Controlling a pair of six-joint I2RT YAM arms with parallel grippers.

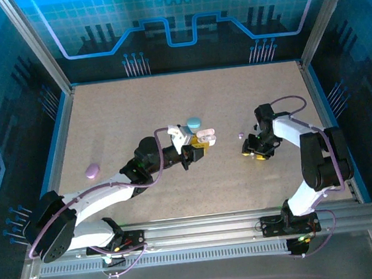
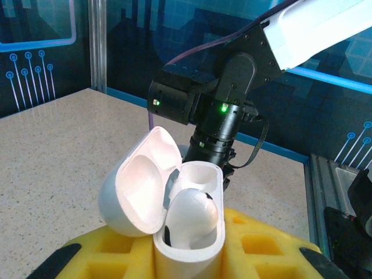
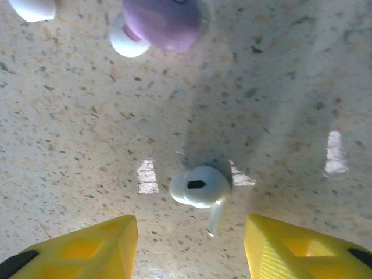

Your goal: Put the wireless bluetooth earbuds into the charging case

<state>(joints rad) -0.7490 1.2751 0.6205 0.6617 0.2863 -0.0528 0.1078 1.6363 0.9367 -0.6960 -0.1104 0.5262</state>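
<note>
1. Clamped in the left gripper (image 1: 199, 146), mid-table: white charging case (image 2: 186, 256), upright, lid (image 2: 136, 183) swung open to one side, yellow pads shut against the body.
2. Seated in the near well of that case: one white earbud (image 2: 195, 212). Behind it, an apparently vacant second well, judging by the left wrist view.
3. Lying loose on the table (image 1: 136, 105), right of centre and well apart from the case: second white earbud (image 3: 199, 187), on its side, stem flat on the surface.
4. Hovering directly over that bud: right gripper (image 3: 189, 228), jaws open, one yellow fingertip on either side, neither touching. Nothing held.
5. Near the loose bud: a purple earbud (image 3: 165, 23), plus a white piece cut off by the frame edge, not identifiable.
6. Also noted: teal case (image 1: 193, 121) just beyond the held case, and purple case (image 1: 93, 169) well off to the left.
7. Progress, as judged: roughly halfway for the white pair, one in and one out. Left to do: close on the loose bud, lift, carry left to the open case, seat in the vacant well. Unclear whether the purple bud also counts.
</note>
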